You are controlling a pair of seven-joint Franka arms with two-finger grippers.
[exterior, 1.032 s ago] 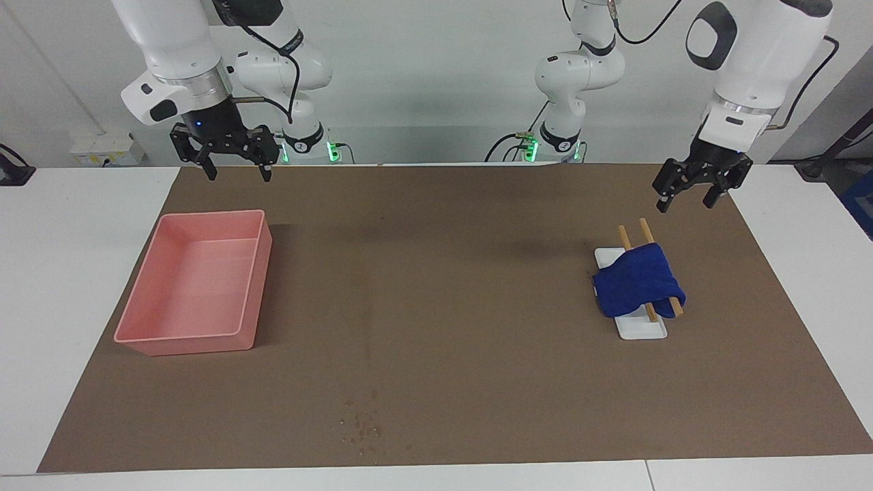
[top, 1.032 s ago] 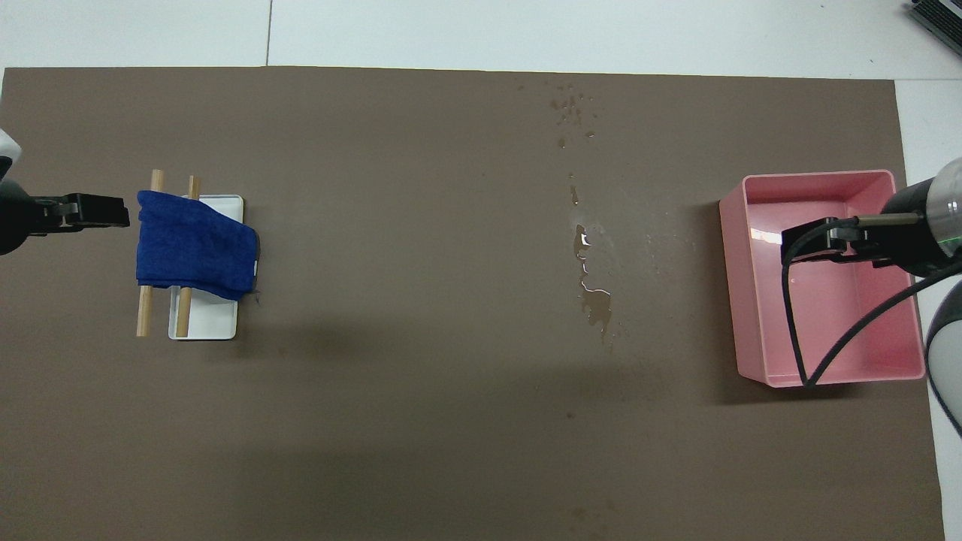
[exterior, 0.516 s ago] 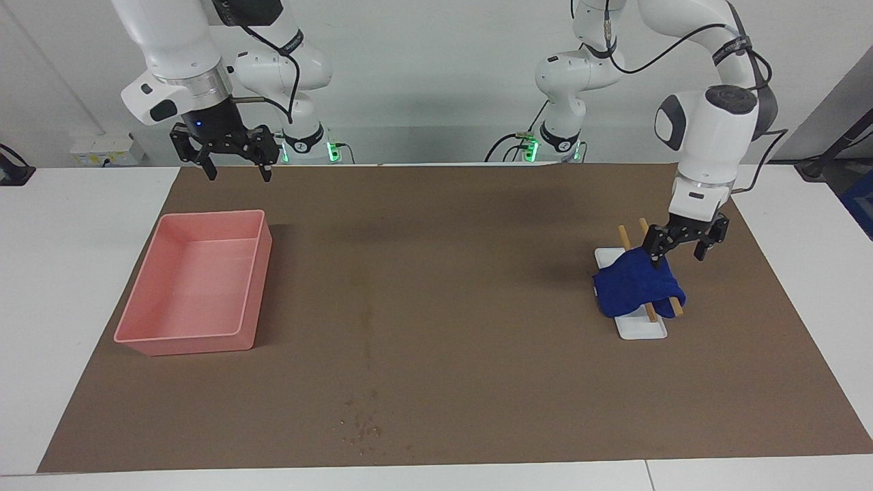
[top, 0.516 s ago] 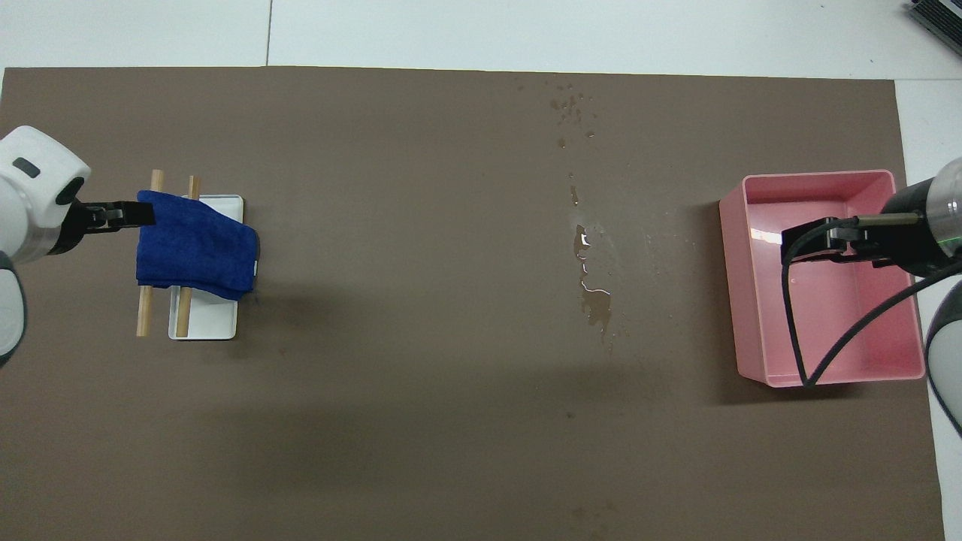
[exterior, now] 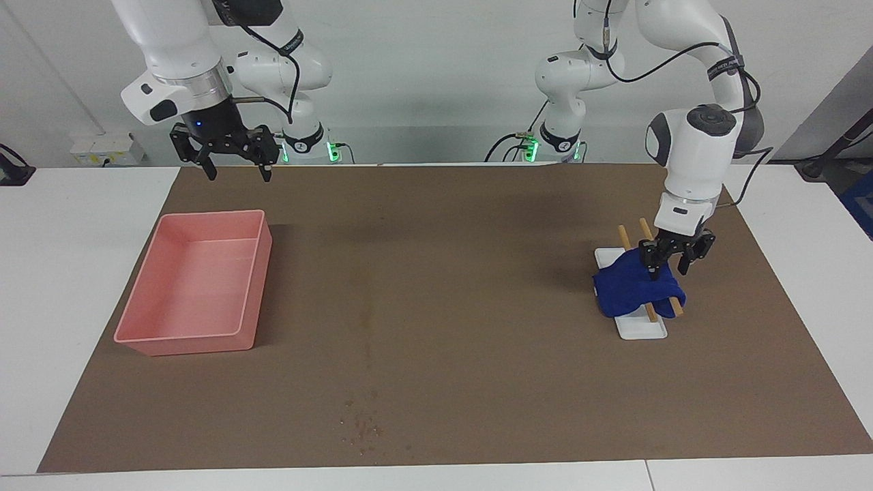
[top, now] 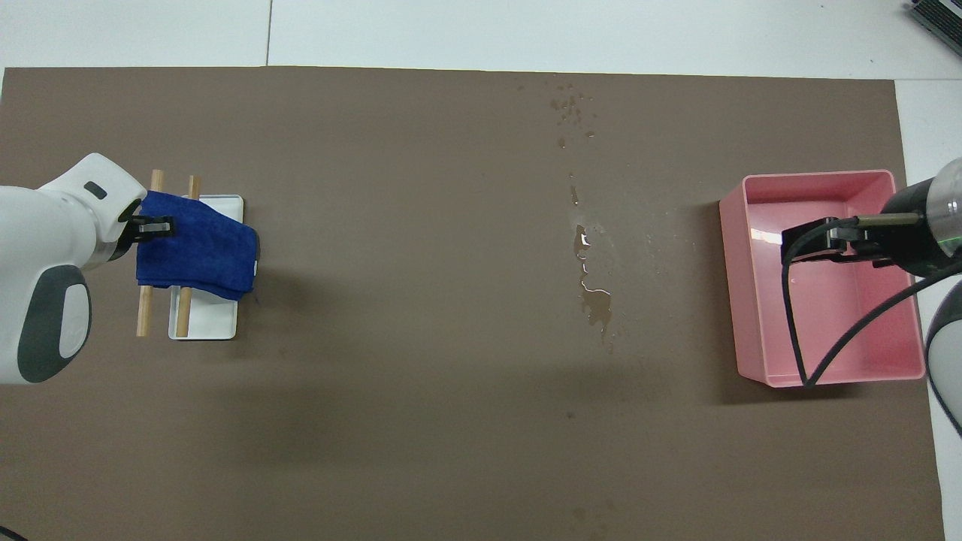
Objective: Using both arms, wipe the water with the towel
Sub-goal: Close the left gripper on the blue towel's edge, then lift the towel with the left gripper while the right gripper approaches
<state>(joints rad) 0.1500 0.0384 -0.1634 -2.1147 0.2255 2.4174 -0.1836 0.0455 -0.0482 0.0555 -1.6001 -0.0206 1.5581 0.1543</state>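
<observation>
At the left arm's end of the counter, the left arm's black two-finger tool point(exterior: 667, 269) is down at the small deep-blue fuzzy towel point(exterior: 635, 289), with its fingers spread apart, one on the cloth and one just off its edge, holding nothing yet. The towel hangs over two thin wooden sticks point(exterior: 650, 315) that lie across a small flat white tray point(exterior: 644, 329). I think this is the grabbing step; next the fingers should squeeze the cloth and lift it off the sticks. The shiny water puddle point(top: 594, 300) sits mid-counter, well apart. The right arm's black tool point(exterior: 232, 151) waits open over the counter by the big pink plastic box point(exterior: 140, 331). From overhead the left arm's white body hides most of its tool.
</observation>
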